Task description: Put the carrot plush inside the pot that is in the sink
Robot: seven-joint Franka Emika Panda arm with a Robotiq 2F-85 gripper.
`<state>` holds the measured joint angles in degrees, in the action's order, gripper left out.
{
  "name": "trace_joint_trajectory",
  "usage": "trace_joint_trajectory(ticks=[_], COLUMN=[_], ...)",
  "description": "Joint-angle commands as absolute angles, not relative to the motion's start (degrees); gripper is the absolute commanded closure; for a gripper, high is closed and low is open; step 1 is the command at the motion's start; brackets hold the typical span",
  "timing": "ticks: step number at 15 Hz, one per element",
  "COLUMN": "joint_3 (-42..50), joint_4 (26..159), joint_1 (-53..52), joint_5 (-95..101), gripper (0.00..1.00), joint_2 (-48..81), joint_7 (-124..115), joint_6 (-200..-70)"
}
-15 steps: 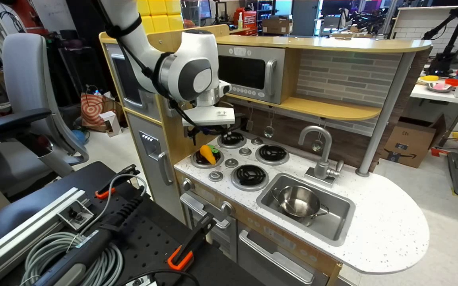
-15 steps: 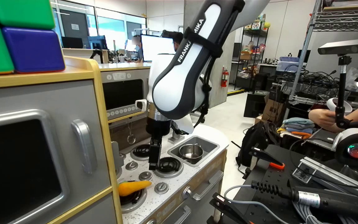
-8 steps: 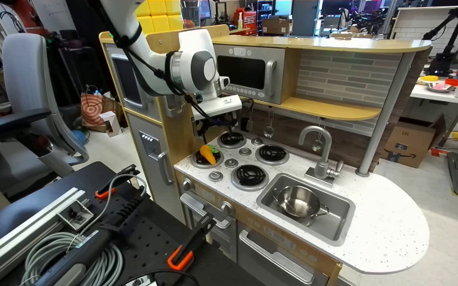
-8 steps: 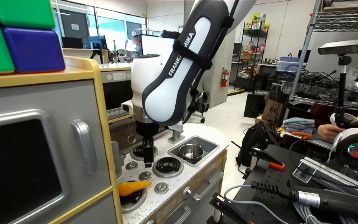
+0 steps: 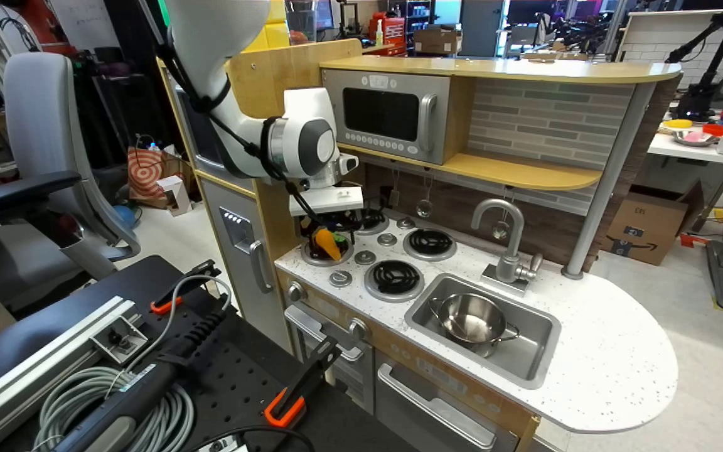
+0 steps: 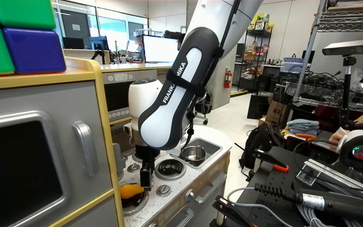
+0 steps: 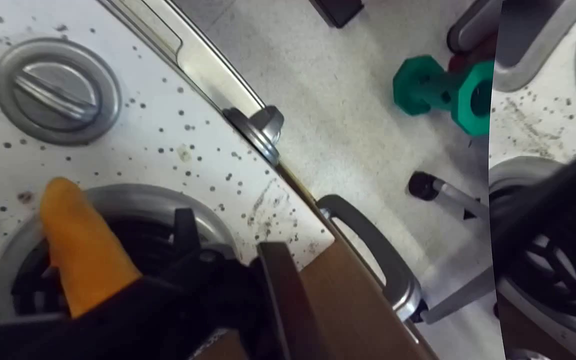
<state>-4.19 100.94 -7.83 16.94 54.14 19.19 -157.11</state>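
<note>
The orange carrot plush (image 5: 326, 245) with a green end lies on a burner beside the tall cabinet. It shows in both exterior views (image 6: 130, 191) and in the wrist view (image 7: 87, 247), where the dark gripper hides its green end. My gripper (image 5: 329, 236) points down just above the carrot, its fingers apart on either side of it as seen there. In an exterior view the gripper (image 6: 146, 186) covers the carrot's narrow tip. Contact cannot be told. The steel pot (image 5: 471, 319) stands in the grey sink (image 5: 548, 351); both show in both exterior views.
The tall cabinet's side panel (image 5: 277, 238) rises close beside the gripper. A microwave (image 5: 386, 113) and yellow shelf (image 5: 518, 172) overhang the back. A faucet (image 5: 507, 238) stands behind the sink. Knobs (image 5: 366, 257) and burners (image 5: 394, 279) lie between carrot and sink.
My gripper has come down toward the carrot over the last half second, after a small sideways move before that. The carrot and the pot have not moved.
</note>
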Motion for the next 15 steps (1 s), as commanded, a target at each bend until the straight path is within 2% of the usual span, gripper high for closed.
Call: trace_joint_trajectory(ticks=[1,7,8,9,11,12,15], joint_3=[-7.24,-9.43,-9.34,-9.84,-10.10,-10.26,-10.19], joint_4=[97.30,97.56,97.35,97.36,97.89,98.00,98.33], joint_1=[-6.02,-3.26,-2.85,-2.40,-1.76,-1.42,-0.93], joint_5=[12.09,10.18,10.71,10.99,11.37,11.47,11.74], gripper=[0.00,0.00,0.25,0.27,0.39,0.49,0.73], joint_2=[58.99,66.38,67.68,68.21,68.29,68.24,68.00], joint_7=[15.05,14.34,14.27,14.14,13.79,13.57,12.74], joint_6=[-160.85,-182.31,-185.14,-186.61,-189.20,-190.03,-192.78])
